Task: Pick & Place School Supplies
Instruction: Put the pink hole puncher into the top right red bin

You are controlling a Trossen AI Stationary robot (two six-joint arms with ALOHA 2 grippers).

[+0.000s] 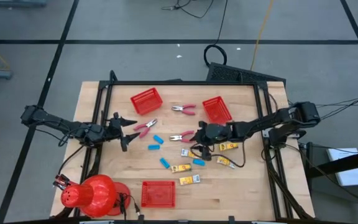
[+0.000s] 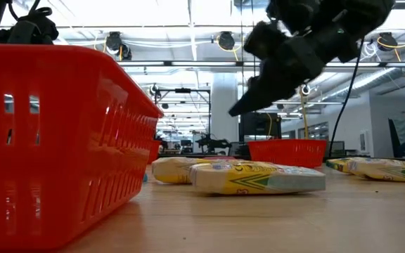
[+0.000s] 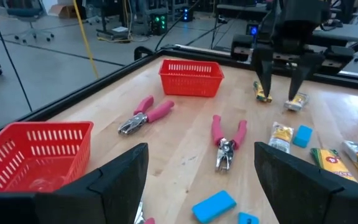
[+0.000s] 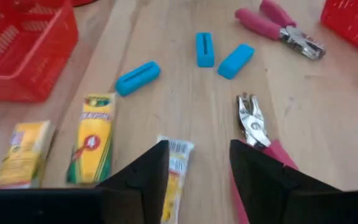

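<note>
My left gripper point(image 1: 129, 132) point(image 3: 197, 186) is open and hovers just left of a pink-handled plier tool point(image 1: 145, 127); a light-blue block point(image 3: 213, 205) lies on the table ahead of its fingers. My right gripper point(image 1: 193, 140) point(image 4: 197, 168) is open, points down and is raised off the wood in the low view point(image 2: 259, 91). It stands over a yellow packet point(image 4: 176, 174), with another plier tool point(image 4: 253, 124) beside one finger. More blue blocks point(image 4: 137, 78), yellow packets point(image 1: 180, 168) and a third plier tool point(image 1: 184, 109) lie flat on the table.
Three red mesh baskets sit on the table: far left point(image 1: 146, 101), far right point(image 1: 217, 109) and near edge point(image 1: 158, 193). A big red dome point(image 1: 95, 194) stands at the near left corner. A black frame borders the tabletop point(image 1: 166, 83).
</note>
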